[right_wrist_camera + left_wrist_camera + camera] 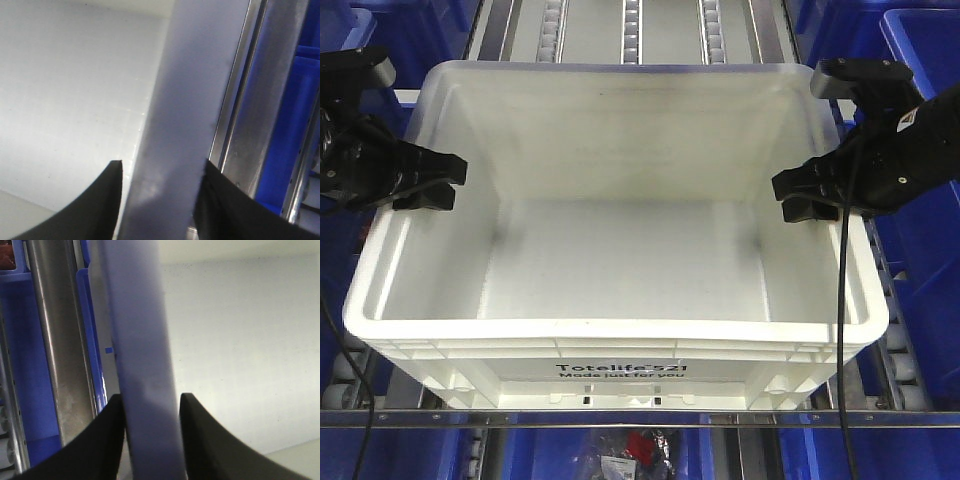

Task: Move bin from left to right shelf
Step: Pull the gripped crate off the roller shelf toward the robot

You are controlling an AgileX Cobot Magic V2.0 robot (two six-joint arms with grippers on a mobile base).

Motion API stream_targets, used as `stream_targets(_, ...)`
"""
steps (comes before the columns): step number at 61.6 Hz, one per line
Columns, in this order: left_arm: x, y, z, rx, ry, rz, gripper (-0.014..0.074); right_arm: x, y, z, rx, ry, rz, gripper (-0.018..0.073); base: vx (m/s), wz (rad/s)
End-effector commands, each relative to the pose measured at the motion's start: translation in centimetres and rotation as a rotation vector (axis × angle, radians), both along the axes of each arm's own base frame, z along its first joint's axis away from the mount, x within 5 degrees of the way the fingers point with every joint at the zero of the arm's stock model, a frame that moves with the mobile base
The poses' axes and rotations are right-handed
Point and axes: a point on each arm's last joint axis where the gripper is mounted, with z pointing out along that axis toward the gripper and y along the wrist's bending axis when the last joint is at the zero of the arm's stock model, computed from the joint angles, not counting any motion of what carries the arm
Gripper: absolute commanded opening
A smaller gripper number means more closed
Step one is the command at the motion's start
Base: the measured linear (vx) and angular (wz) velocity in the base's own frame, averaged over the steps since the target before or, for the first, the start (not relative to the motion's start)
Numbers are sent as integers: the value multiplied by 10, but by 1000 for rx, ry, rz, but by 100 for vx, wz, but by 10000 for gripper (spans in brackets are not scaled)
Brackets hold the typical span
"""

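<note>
The left gripper (pixel 450 185) and right gripper (pixel 785 198) each clasped an opposite rim of the bin (pixel 620 330), presumably to balance the lift.

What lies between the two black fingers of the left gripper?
The thick rim of the large white rectangular plastic bin lies there. The left wrist view shows the left gripper straddling it, one finger on each side.
</note>
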Motion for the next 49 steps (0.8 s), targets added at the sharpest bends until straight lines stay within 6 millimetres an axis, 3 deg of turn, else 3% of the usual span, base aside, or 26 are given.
stream_targets(1, -3, -2, 22, -31, -101, -9, -9, -1, 0, 23, 37, -105, -11, -8, 0, 0)
stream_targets(26, -20, 2, 50, -56, -233, 2, -8, -20, -4, 53, 62, -230, -17, -4, 0, 0)
stream_targets(49, -36, 6, 66, -68, -291, 1, -8, -35, -7, 67, 70, -267, -11, -4, 0, 0)
